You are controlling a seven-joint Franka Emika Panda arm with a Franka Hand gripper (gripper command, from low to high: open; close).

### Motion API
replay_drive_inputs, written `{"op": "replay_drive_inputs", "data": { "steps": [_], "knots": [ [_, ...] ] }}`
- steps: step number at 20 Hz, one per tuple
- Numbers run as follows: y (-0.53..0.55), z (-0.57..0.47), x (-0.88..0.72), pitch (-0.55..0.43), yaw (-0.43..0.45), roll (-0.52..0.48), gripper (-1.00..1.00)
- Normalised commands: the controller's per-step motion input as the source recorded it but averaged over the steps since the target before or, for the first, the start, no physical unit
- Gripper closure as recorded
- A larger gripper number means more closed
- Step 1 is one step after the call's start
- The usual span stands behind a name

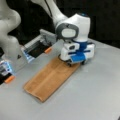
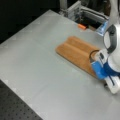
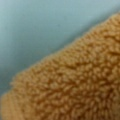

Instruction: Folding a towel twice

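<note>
So from where I'm standing the closest thing is bare grey tabletop, nothing going on there. A bit further in lies the towel, orange-brown and fuzzy, already doubled over into a long narrow strip that runs diagonally across the surface. In both front views you can see a soft crease running along its length, and the near end looks rounded and a bit puffy.

The hand is down at the far end of that strip, right on top of the cloth, with the white and blue body of it above the fingertips. The fingers are apart, not pinched on the cloth. In a front view the hand covers the strip's right end. The wrist view is just fuzzy towel filling most of the shot, edge against grey tabletop.

Behind all that, a metal frame with small orange tabs sits at the back edge.
</note>
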Motion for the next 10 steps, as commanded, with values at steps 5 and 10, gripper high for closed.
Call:
{"op": "replay_drive_inputs", "data": {
  "steps": [5, 10],
  "knots": [
    [0.11, -0.16, 0.09, -0.095, -0.054, -0.121, 1.00],
    [0.11, -0.14, 0.09, -0.059, -0.073, -0.111, 1.00]
  ]
}}
